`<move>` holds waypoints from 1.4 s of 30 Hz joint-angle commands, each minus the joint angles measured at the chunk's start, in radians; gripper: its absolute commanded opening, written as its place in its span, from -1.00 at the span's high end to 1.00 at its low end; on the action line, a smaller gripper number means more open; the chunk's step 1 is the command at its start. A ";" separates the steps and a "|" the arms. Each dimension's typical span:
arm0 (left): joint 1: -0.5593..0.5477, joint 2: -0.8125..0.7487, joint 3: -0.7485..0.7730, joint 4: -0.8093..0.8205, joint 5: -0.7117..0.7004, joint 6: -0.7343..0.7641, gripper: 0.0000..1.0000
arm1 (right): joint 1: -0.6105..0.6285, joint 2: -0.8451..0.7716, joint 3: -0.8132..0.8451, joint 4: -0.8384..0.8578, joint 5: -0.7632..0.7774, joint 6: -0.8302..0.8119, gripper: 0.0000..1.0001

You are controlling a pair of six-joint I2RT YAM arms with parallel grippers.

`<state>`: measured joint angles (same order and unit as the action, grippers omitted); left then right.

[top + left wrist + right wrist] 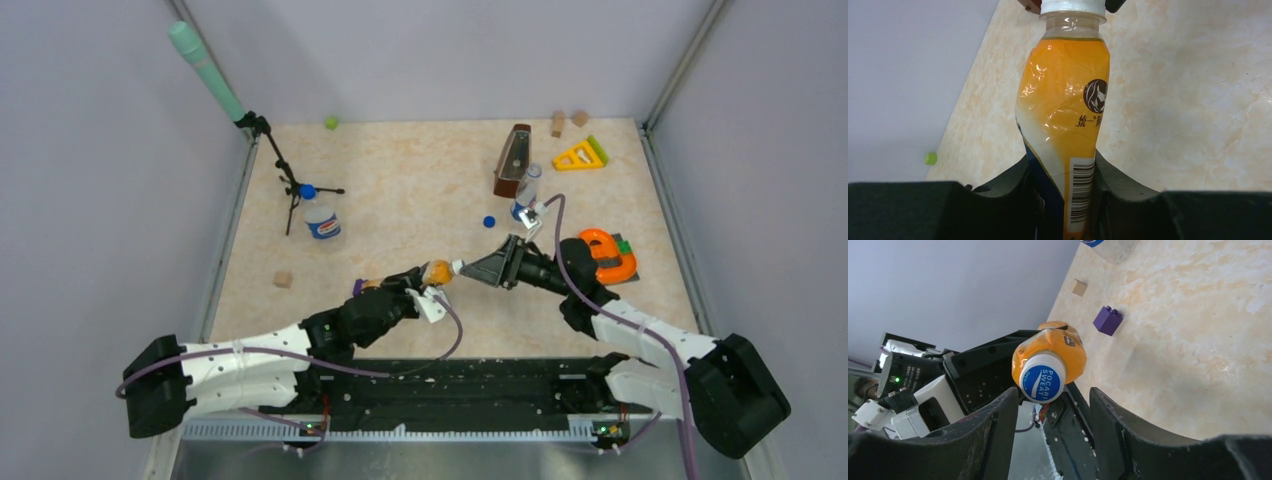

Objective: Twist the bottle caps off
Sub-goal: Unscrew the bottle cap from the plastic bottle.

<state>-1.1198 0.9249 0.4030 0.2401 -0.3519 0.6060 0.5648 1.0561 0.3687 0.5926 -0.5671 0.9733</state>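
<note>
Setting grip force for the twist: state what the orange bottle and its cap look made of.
Orange bottle: thin glossy plastic, clear at the neck; the wall is dented and creased, with sharp highlights. Cap: likely rigid opaque plastic, smooth satin finish; white rim and blue printed top, and it keeps a true round shape.

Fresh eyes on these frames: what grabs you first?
The crumpled orange bottle, clamped in the left gripper and held out over the near middle of the table. The right gripper faces it, jaws open either side of its white-blue cap, not touching. Further back a loose dark blue cap lies on the table, and a capped clear bottle stands at the back left.
</note>
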 commanded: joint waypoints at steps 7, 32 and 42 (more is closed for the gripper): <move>-0.009 -0.007 0.004 0.075 0.049 0.001 1.00 | -0.003 0.016 -0.004 0.128 -0.005 0.067 0.02; 0.037 -0.055 0.149 -0.189 0.256 -0.253 1.00 | -0.002 -0.064 -0.030 0.034 -0.112 -0.248 1.00; 0.160 -0.137 0.172 -0.262 0.658 -0.324 1.00 | 0.000 -0.139 -0.086 0.087 -0.178 -0.313 1.00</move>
<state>-0.9905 0.8463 0.5087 -0.0471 0.1230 0.3420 0.5671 0.9405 0.3080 0.6697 -0.7238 0.7444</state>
